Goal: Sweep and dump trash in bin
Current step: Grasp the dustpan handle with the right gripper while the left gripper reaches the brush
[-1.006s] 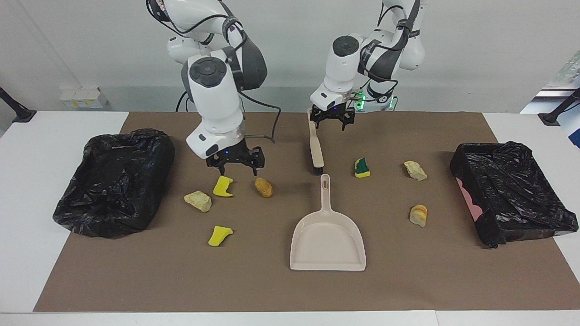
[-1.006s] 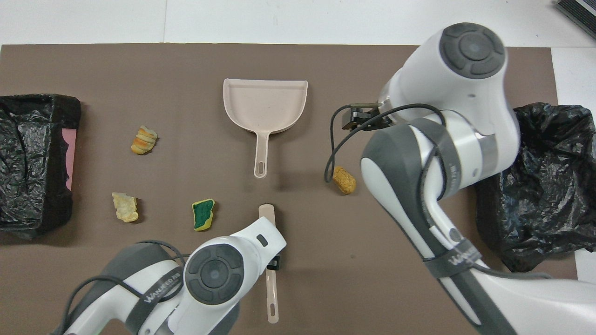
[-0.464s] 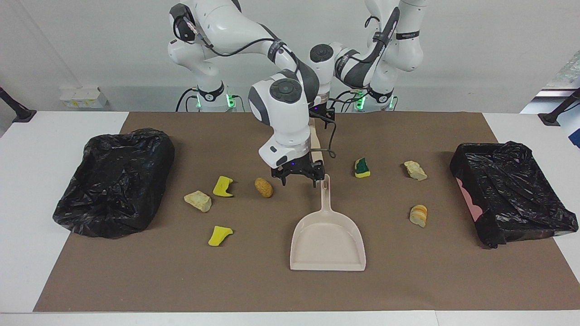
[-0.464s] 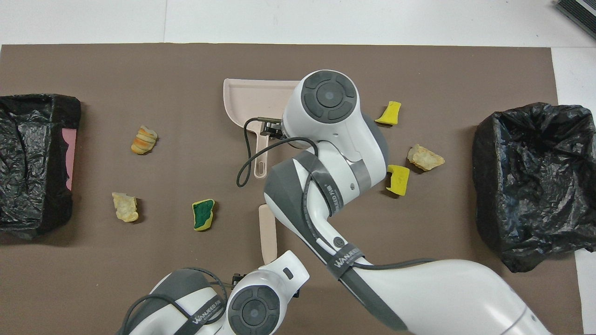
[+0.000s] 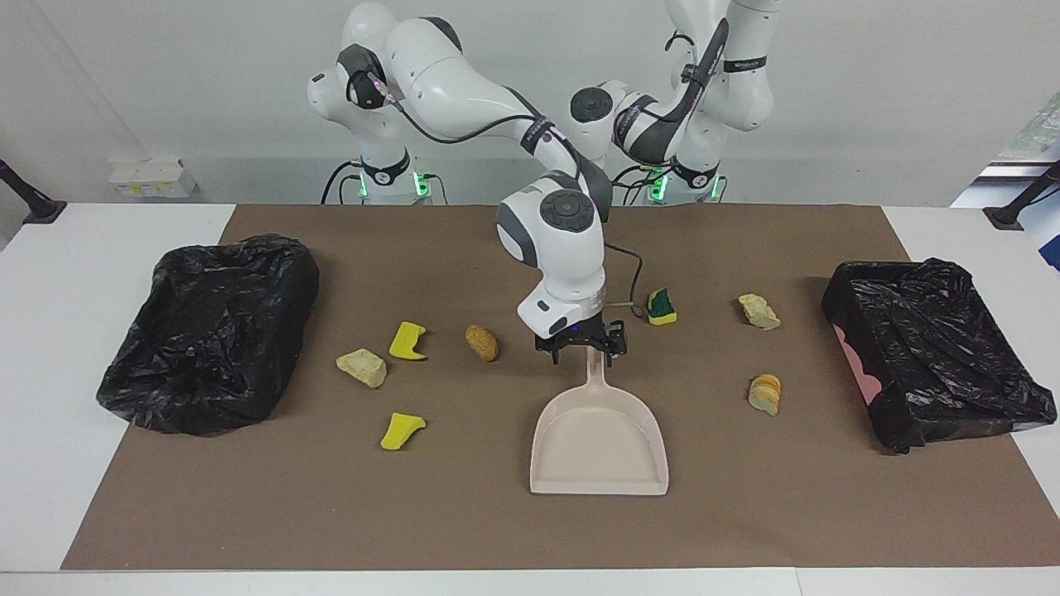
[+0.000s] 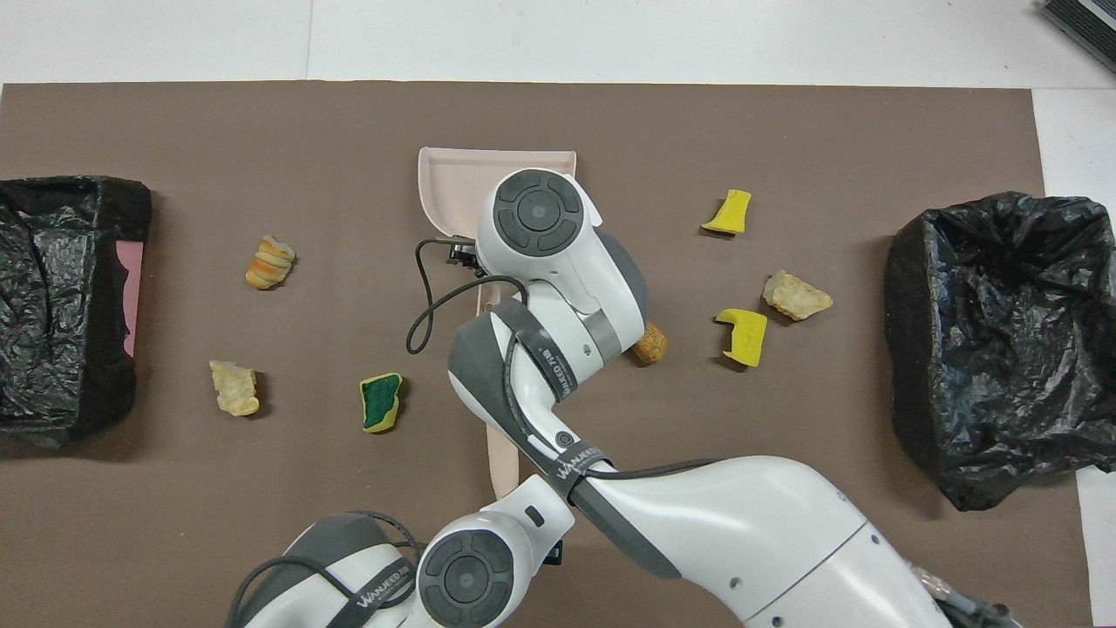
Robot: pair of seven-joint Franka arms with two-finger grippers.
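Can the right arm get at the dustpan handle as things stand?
Probably yes. The right gripper hangs open over the pan end of the dustpan's handle, a finger on each side. Nothing lies on the handle, and the nearest trash, the green-topped sponge, sits apart from it.

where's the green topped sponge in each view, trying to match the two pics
Facing view: the green-topped sponge lies just toward the left arm's end of the table from the right gripper, nearer the robots than the dustpan.
Overhead view: the same sponge sits low in the picture, beside the brush.
Shared landmark: the dustpan, mid-table in both views.
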